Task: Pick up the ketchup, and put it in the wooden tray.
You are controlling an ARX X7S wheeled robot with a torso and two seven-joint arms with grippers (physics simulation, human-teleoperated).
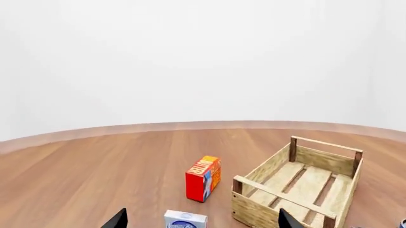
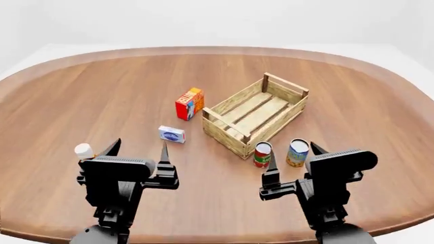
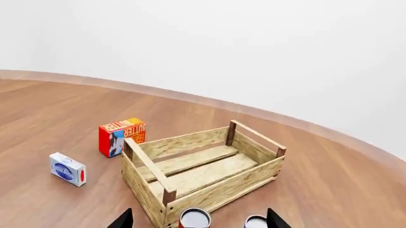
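Observation:
Of the ketchup (image 2: 84,150), only the white cap and a sliver of orange-red body show in the head view, at the near left, just left of my left gripper (image 2: 137,150) and mostly hidden behind it. It is out of both wrist views. The wooden tray (image 2: 224,122) stands empty at mid table, angled; it also shows in the left wrist view (image 1: 274,194) and the right wrist view (image 3: 149,166). My left gripper (image 1: 203,221) is open and empty. My right gripper (image 2: 294,155) is open and empty near the two cans, and also shows in its wrist view (image 3: 199,221).
An orange-red butter box (image 2: 189,103) (image 1: 203,179) (image 3: 121,137) stands left of the tray. A small white-and-blue box (image 2: 172,134) (image 1: 185,220) (image 3: 67,169) lies nearer. A red-labelled can (image 2: 262,154) (image 3: 195,219) and a yellow-blue can (image 2: 297,152) (image 3: 256,222) stand at the tray's near corner.

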